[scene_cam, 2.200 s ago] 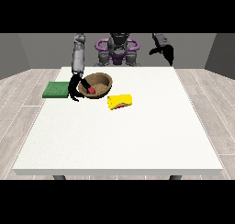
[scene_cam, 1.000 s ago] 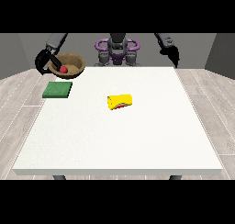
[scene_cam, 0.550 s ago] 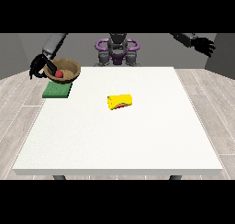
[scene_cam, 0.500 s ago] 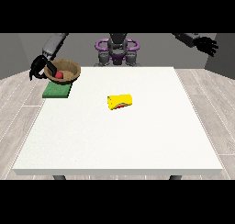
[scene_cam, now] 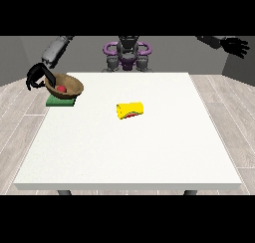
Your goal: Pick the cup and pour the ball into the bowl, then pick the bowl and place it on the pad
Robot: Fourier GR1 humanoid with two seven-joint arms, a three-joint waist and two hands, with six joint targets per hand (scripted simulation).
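A brown bowl (scene_cam: 69,86) with a red ball (scene_cam: 61,88) inside sits tilted over the green pad (scene_cam: 61,102) at the table's far left corner. The hand at the view's left (scene_cam: 40,74) has its fingers curled round the bowl's left rim. A yellow cup (scene_cam: 130,110) lies on its side near the middle of the table, its side showing a red patch. The hand at the view's right (scene_cam: 235,46) is raised high off to the right of the table, fingers spread, holding nothing.
The white table (scene_cam: 130,147) spreads wide towards the camera. The robot's body (scene_cam: 127,55) stands behind the far edge. Wooden floor surrounds the table.
The bowl with the ball was lifted from the table, carried left and lowered onto the pad. The hand at the view's right swung outwards and up.
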